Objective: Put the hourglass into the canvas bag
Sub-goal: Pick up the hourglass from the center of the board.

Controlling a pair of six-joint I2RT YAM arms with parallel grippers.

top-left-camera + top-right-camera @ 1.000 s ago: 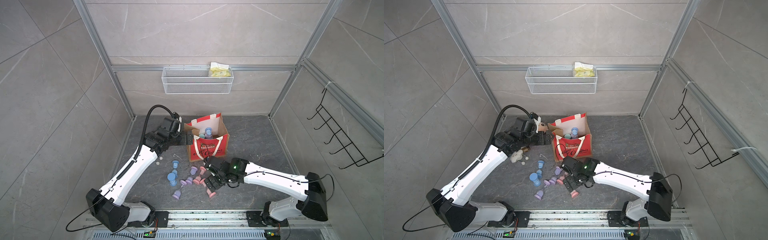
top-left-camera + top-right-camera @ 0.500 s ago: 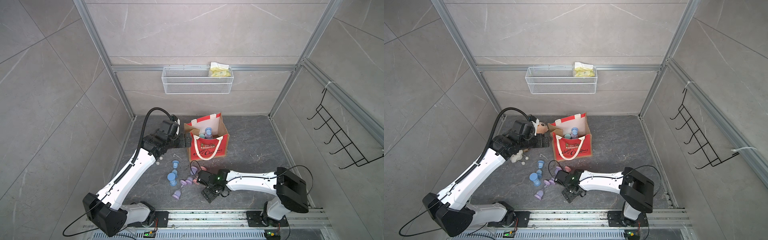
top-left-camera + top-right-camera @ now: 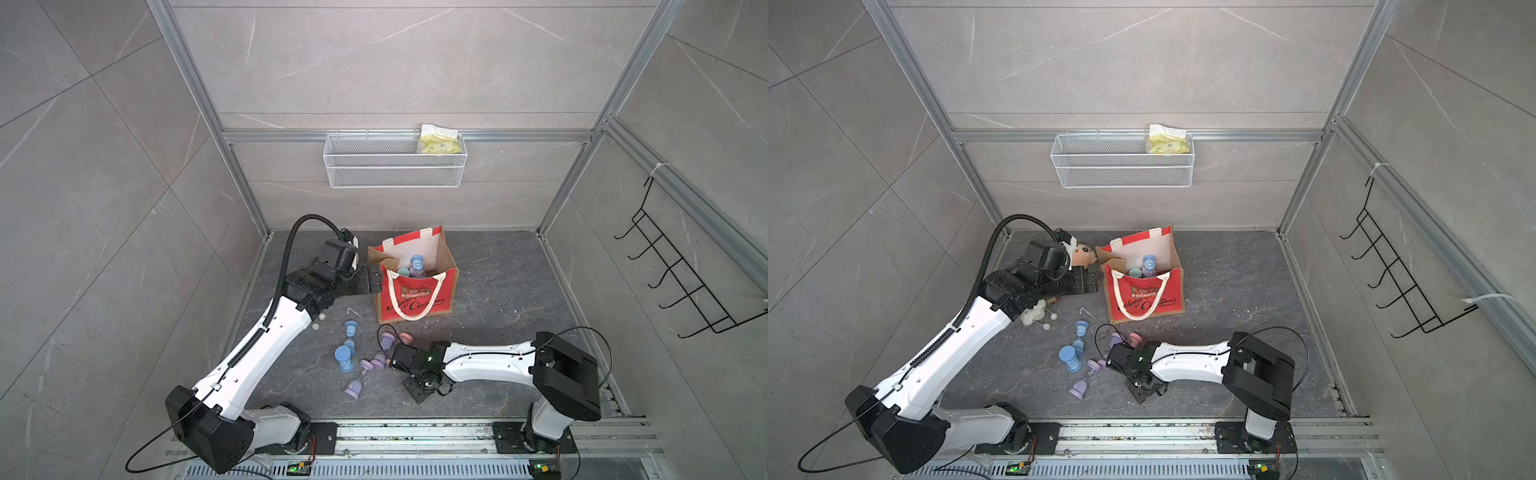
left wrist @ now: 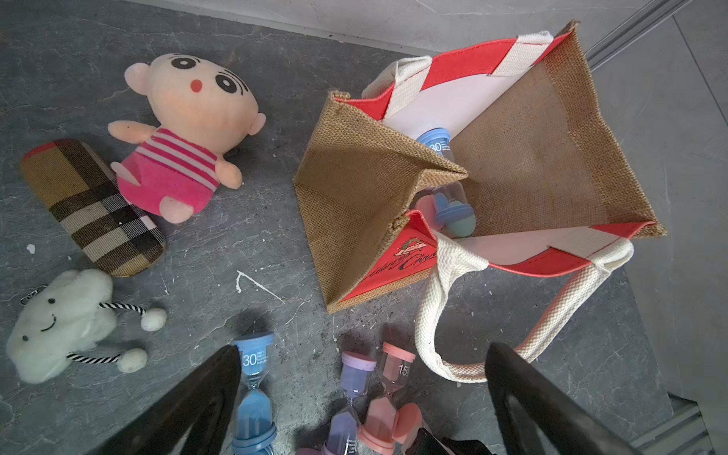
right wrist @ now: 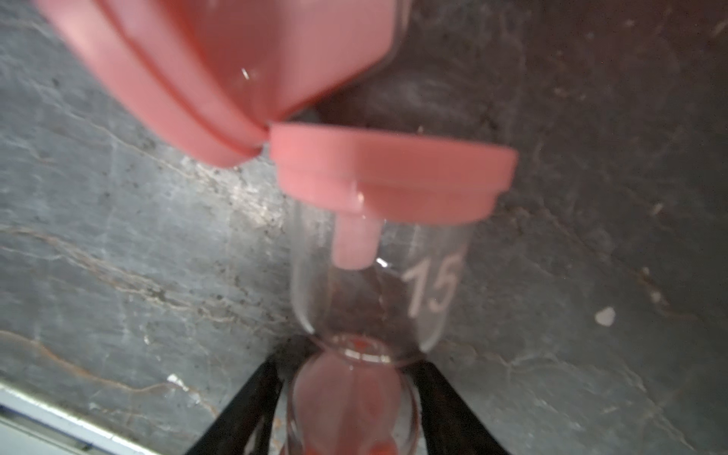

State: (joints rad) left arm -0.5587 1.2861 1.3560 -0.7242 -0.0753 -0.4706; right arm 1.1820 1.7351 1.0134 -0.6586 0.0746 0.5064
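The canvas bag [image 3: 415, 299] [image 3: 1146, 299] [image 4: 532, 157] stands open on the floor, with a blue hourglass [image 3: 417, 262] [image 4: 437, 145] and others inside. In front of it lie loose hourglasses. My right gripper [image 5: 352, 378] is closing around the lower bulb of a pink hourglass [image 5: 374, 275] [image 4: 409, 419] marked 15, which lies on the floor. Its far cap touches a second pink hourglass [image 5: 177, 78] [image 4: 388, 394] [image 3: 405, 336]. In both top views my right wrist [image 3: 415, 359] [image 3: 1133, 359] hides the grip. My left gripper [image 3: 372, 280] [image 3: 1088, 282] [image 4: 362, 394] hangs open and empty beside the bag's left wall.
Blue hourglasses [image 3: 345, 357] [image 4: 252, 394] and purple ones [image 3: 353, 388] [image 4: 354, 378] lie left of the right gripper. A plush doll [image 4: 189, 118], a plaid case [image 4: 94, 208] and a white cloud plush [image 4: 59, 323] lie by the left arm. A wire basket [image 3: 395, 166] and hook rack [image 3: 685, 282] hang on the walls.
My right arm has folded back and its gripper has dropped onto the pink hourglasses. Its jaws are closing from wide apart around the bulb. The left arm has barely moved.
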